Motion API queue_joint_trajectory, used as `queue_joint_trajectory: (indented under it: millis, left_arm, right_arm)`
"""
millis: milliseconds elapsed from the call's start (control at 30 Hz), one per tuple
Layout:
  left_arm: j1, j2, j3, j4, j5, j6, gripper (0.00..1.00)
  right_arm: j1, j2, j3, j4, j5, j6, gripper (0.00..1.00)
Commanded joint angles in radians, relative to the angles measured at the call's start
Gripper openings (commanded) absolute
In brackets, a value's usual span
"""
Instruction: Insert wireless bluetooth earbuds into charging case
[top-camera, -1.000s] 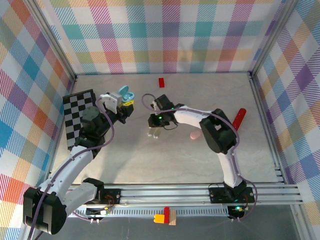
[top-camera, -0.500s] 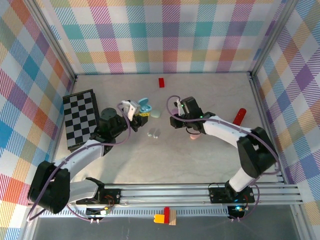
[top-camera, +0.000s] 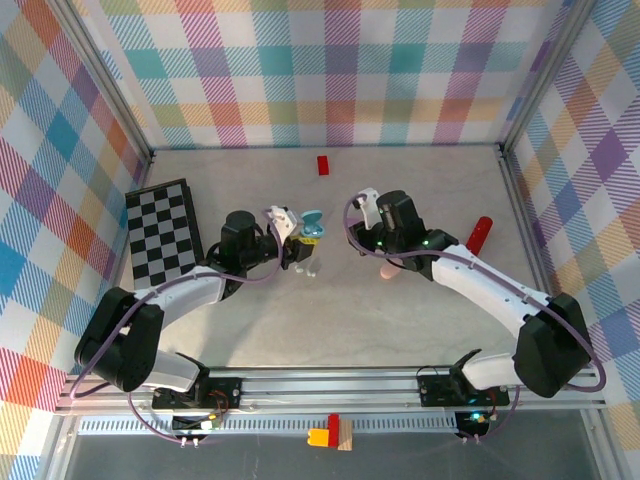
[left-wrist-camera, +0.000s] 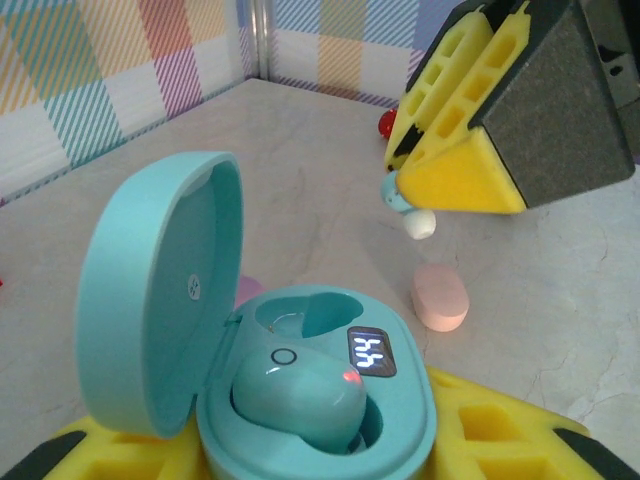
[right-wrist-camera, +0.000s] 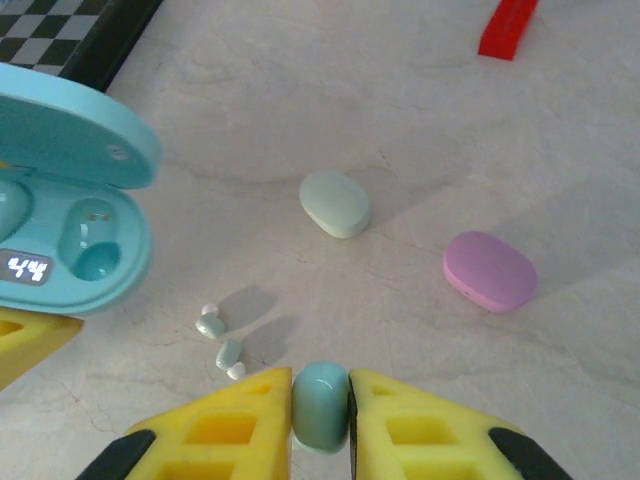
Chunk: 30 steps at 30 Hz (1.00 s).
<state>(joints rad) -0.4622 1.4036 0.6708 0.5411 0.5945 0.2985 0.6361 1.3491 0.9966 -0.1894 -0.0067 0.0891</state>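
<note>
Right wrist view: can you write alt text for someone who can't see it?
The right tool pinches a pale mint earbud between its yellow pads. At left is an open light-blue charging case with one empty socket; two loose earbuds, a closed mint case and a closed pink case lie on the table.

This is looking like a robotics lab test cell, not a home or shop. Pastel plaid fabric walls are closing in a pale marble-patterned surface on three sides, with bare aluminium frame posts standing at the far corners. A slotted aluminium rail is running along the surface's near edge, carrying the white-and-black left robot arm and its matching right robot arm. A black-and-white checkerboard panel is lying by the surface's left edge.
</note>
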Motion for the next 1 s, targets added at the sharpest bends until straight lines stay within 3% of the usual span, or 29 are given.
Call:
queue_joint_trajectory:
  millis: [0, 233, 967]
  left_arm:
    - [-0.006, 0.008, 0.038, -0.032, 0.047, 0.05, 0.38]
    - [-0.009, 0.008, 0.058, -0.107, 0.062, 0.097, 0.38]
    - [-0.012, 0.003, 0.073, -0.099, 0.096, 0.088, 0.37]
  right_arm:
    - [0.026, -0.016, 0.046, -0.005, 0.011, -0.058, 0.2]
    - [0.066, 0.014, 0.099, 0.008, -0.007, -0.087, 0.2]
    - [0.1, 0.143, 0.167, 0.021, -0.069, -0.108, 0.2]
